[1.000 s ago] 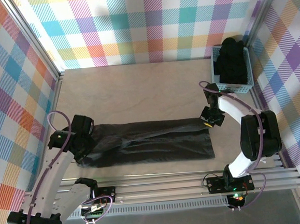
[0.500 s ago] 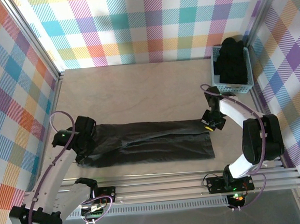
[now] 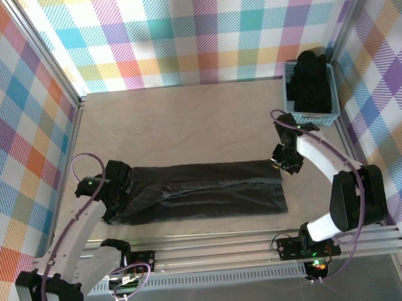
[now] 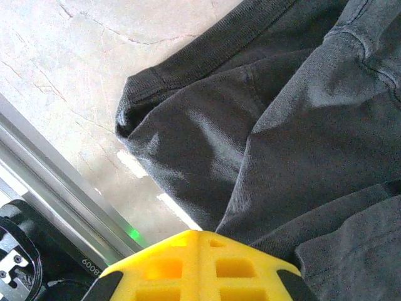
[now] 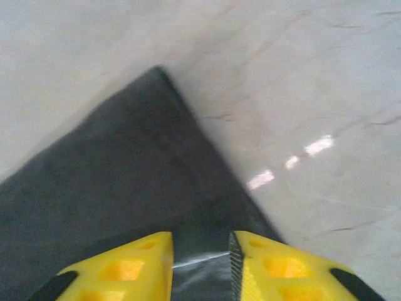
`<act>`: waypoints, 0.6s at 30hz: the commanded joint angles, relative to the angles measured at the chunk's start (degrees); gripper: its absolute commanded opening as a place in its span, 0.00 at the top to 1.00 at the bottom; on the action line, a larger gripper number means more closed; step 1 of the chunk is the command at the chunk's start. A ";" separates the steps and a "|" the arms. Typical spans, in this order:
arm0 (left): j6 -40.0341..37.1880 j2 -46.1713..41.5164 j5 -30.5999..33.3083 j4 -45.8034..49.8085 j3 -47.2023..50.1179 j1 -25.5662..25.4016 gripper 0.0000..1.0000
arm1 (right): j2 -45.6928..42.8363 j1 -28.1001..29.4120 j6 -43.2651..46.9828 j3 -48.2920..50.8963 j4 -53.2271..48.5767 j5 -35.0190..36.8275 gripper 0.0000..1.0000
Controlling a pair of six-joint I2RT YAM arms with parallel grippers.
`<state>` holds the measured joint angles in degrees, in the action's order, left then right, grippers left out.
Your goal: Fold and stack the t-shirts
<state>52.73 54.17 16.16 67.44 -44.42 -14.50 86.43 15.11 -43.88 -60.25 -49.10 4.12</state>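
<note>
With the black t-shirt [image 3: 204,191] stretched flat across the lower middle of the counter [image 3: 185,124], left claw [image 3: 116,202] shut and empty above its left end and right claw [image 3: 279,165] slightly apart over its right corner, the spreading step looks done, so next comes regripping for a crosswise fold.

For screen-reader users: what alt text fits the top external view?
A black t-shirt, folded into a long strip, lies across the near half of the table; the left arm's jaws are at its left end, the right arm's at its far right corner. A light blue basket of dark clothes stands in the far right corner.
</note>
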 commanded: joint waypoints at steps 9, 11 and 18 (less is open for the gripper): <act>1.44 0.67 0.11 -1.05 2.74 -0.74 1.00 | 12.06 2.77 -0.51 3.63 -1.43 -14.94 0.91; 1.22 1.53 -0.29 -1.81 2.93 -0.79 1.00 | 11.81 2.81 -0.71 4.67 -1.01 -14.73 0.91; 1.57 5.79 0.13 -3.62 3.39 -0.88 1.00 | 9.68 2.77 -0.57 1.08 -2.67 -8.93 0.90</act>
<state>53.21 59.00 15.94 64.31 -41.63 -14.52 97.89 18.06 -44.16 -56.99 -48.95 -7.40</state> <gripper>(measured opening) 0.050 0.095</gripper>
